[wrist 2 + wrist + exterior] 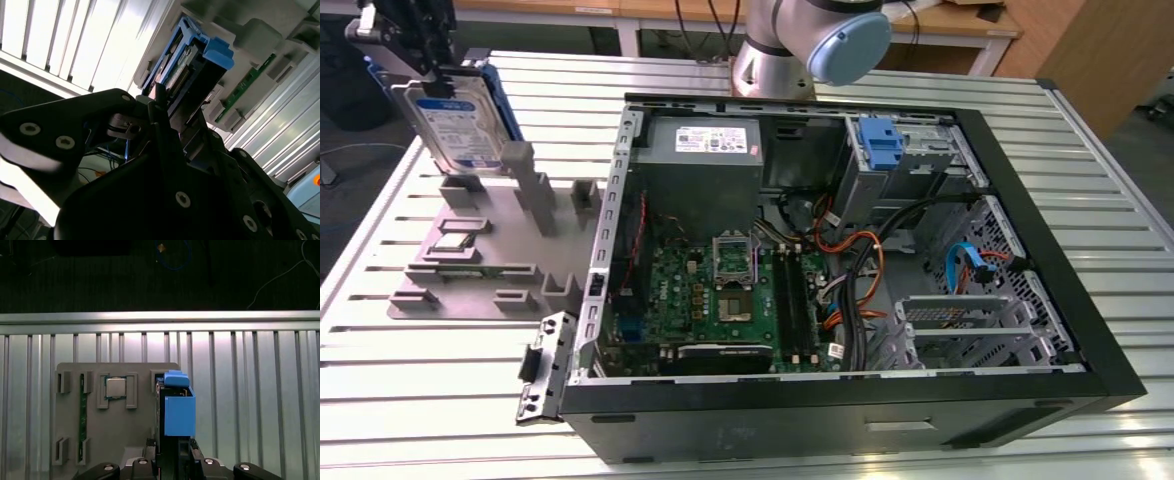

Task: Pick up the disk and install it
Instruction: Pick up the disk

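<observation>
The disk (454, 125), a silver drive with a blue-and-white label in blue rails, stands upright on edge at the far corner of the grey parts holder (467, 285), at the exterior view's left. My gripper (434, 75) comes down on its top edge and is shut on it. In the first wrist view the disk's blue carrier (177, 407) rises from between my fingers (150, 447), beside the holder's slots. The second wrist view has the disk (192, 65) edge-on, with a dark fingertip (161, 102) pressed against its near end. Whether its lower edge still rests in the holder I cannot tell.
An open computer case (1107, 385) lies at the exterior view's right, with a grey power supply (700, 140), a motherboard (720, 290) and a blue bracket (881, 145) in its drive bay. The holder also carries a processor chip (115, 387) and a green memory stick (82, 412). The arm's base (781, 50) stands behind the case.
</observation>
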